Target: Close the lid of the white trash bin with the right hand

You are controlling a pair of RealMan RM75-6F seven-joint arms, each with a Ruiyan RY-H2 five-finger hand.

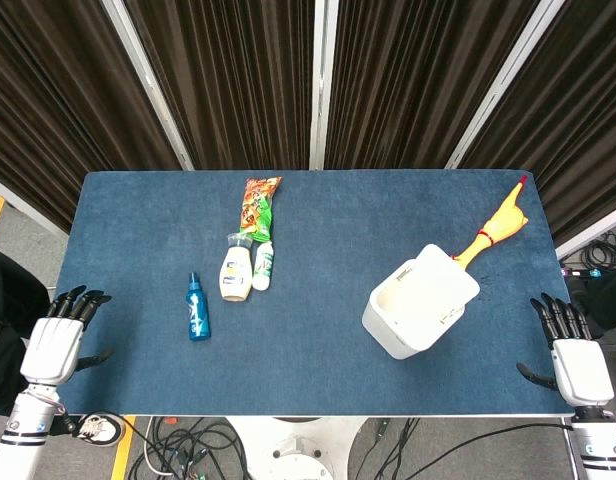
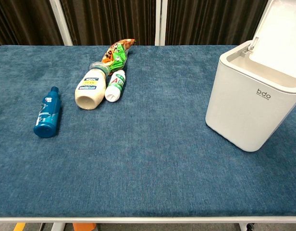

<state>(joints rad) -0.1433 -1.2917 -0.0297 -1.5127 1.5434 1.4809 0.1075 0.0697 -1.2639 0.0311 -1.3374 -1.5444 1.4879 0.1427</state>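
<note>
Both views are evenly and brightly lit from above. Only faint, soft shadows are cast on the blue surface (image 1: 318,260). Focus is kept sharp throughout; the lid (image 2: 282,33) at 2 o'clock is slightly overexposed.

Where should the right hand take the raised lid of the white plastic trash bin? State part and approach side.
Take the raised lid by its free upper edge, coming from the table's far right side. It stands hinged open on that side of the white plastic trash bin, so the right hand can likely push it down over the opening.

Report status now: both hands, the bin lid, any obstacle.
Left hand and right hand open, off the table edges. White trash bin lid up. Rubber chicken behind bin, path clear.
</note>
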